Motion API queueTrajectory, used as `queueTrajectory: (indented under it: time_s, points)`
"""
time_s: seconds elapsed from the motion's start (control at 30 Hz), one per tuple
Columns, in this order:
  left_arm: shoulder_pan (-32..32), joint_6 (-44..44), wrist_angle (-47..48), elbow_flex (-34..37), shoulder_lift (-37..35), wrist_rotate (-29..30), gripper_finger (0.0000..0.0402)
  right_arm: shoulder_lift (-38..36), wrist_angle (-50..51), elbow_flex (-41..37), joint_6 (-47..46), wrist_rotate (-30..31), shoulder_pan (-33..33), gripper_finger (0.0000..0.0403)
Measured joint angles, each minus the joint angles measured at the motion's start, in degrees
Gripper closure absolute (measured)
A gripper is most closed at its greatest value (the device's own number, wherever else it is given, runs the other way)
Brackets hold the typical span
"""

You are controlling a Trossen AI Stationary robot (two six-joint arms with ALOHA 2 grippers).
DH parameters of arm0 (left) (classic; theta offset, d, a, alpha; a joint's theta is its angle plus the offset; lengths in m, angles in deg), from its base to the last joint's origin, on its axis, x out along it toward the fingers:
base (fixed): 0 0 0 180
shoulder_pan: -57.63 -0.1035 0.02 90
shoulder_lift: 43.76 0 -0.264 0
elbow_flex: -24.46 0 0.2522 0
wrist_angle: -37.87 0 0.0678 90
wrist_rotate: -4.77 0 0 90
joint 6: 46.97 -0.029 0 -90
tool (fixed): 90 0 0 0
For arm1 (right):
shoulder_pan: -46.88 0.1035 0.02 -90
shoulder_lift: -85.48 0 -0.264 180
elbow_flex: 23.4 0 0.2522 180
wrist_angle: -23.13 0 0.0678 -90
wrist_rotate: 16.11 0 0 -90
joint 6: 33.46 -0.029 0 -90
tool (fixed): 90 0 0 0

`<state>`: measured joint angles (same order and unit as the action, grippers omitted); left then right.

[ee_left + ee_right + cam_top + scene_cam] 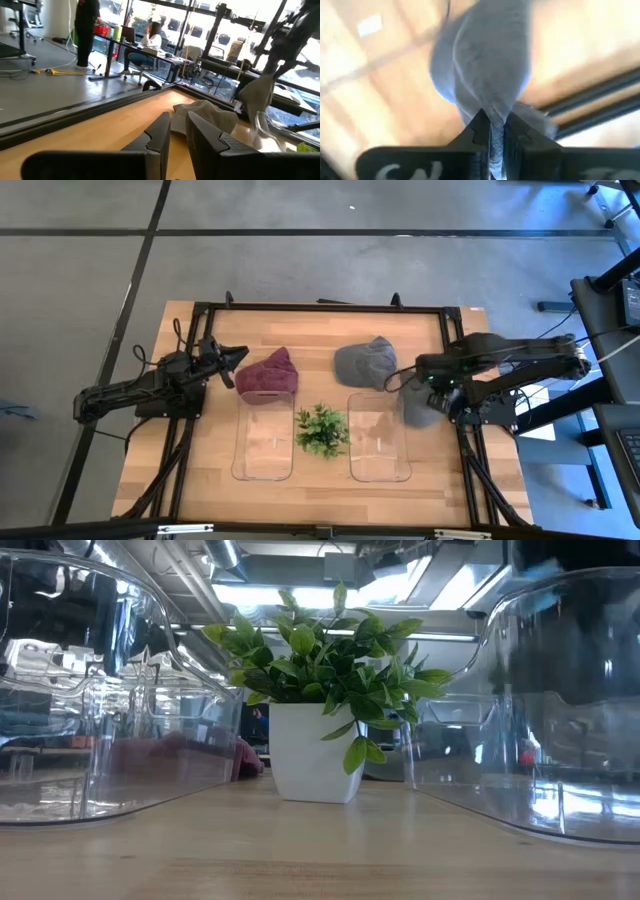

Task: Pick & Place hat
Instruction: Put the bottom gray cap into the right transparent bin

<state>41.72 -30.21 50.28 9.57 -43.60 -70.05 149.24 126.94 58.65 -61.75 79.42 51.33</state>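
A maroon hat [268, 375] lies on the table behind the left clear bin [265, 435]. A grey hat [364, 362] lies behind the right clear bin [380, 438]; it also shows in the left wrist view [210, 114]. My right gripper [432, 388] is shut on a second grey hat [420, 408] beside the right bin's far right corner. My left gripper [236, 364] is just left of the maroon hat, its fingers [160, 135] close together and empty. My right gripper pinches a bunched fold of the grey hat's cloth [492, 117] between its two fingers. The hat hangs below the fingers, as the left wrist view [257, 92] shows. Whether its lower end rests on the table I cannot tell.
A small green plant in a white pot [320, 430] stands between the two bins. A black frame [320, 307] runs along the table's far and side edges. Bare wood lies in front of the bins.
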Motion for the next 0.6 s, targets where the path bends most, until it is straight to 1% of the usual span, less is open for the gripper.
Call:
queueTrajectory:
  time_s: [0.17, 0.23, 0.37, 0.5, 0.6]
  points:
    - [-0.01, 0.00, -0.16, 0.02, 0.00, 1.84, 0.0345, -0.10, -0.08, 10.81, 0.46, 14.56, 0.69, 0.0381]
    - [-0.01, -0.02, -0.16, 0.02, -0.02, 1.88, 0.0345, 0.35, -0.17, 14.76, 2.09, 17.53, 0.65, 0.0381]
    - [0.01, -1.33, -0.16, 0.00, -0.02, 1.90, 0.0345, 2.27, -2.56, 20.76, 6.18, 17.84, 0.71, 0.0381]
    - [0.01, -1.46, -0.16, 0.01, -0.02, 1.90, 0.0345, 5.83, -3.31, 25.28, 8.96, 15.42, 1.80, 0.0381]
    - [0.00, -1.46, -0.16, 0.00, -0.01, 1.90, 0.0345, 9.22, -2.95, 28.37, 9.24, 12.75, 3.75, 0.0381]
